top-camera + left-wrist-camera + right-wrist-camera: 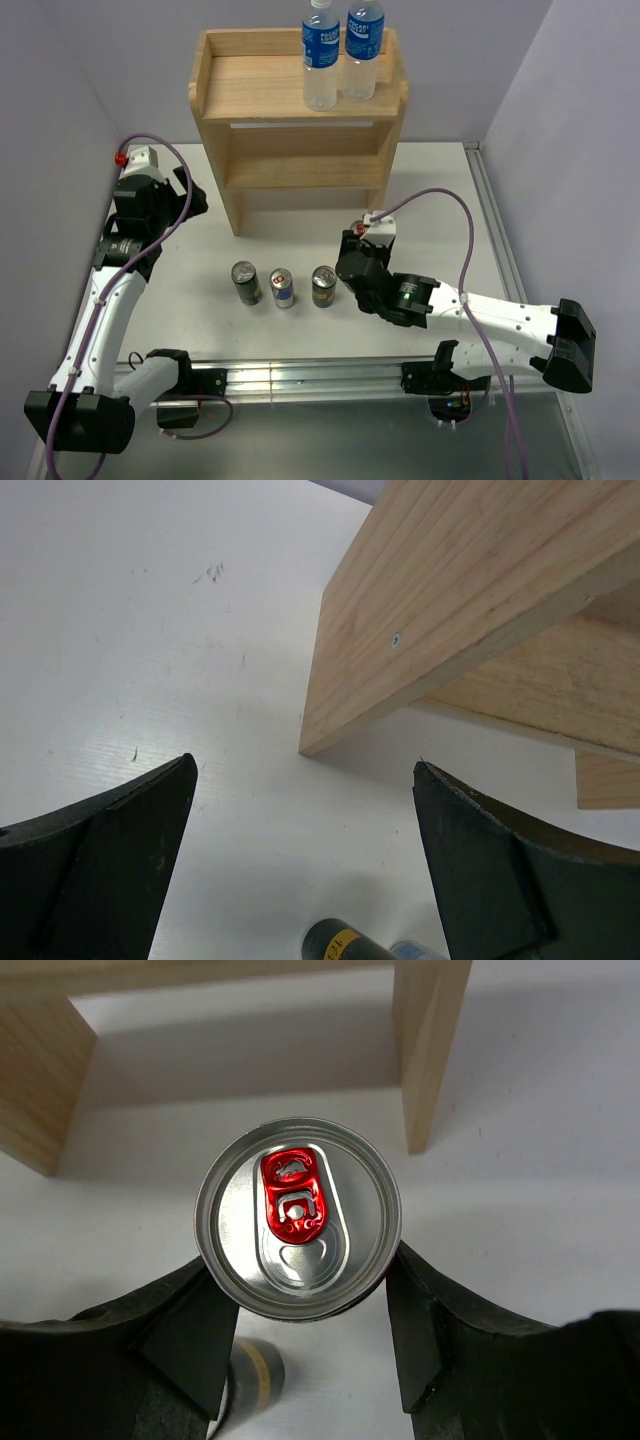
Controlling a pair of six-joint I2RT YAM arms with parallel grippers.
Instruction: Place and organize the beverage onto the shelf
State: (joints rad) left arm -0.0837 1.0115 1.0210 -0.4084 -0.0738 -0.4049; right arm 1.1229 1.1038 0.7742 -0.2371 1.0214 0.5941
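Jaws: right gripper (pixel 300 1265) is clamped on both sides of the held can (pixel 298 1218), which is upright with a silver top and red tab, just in front of the shelf's legs. I can't tell if it's off the table (pixel 440 200). Left gripper (pixel 304 768) is spread wide with nothing in it, over the table by the lower corner of the shelf's left side panel. The shelf (pixel 260 85) stands at the far side, with two blue-label bottles (pixel 320 55) (pixel 363 45) side by side on the right of its top board. Three cans (pixel 283 288) stand in a row on the table in front of it, left of the right gripper.
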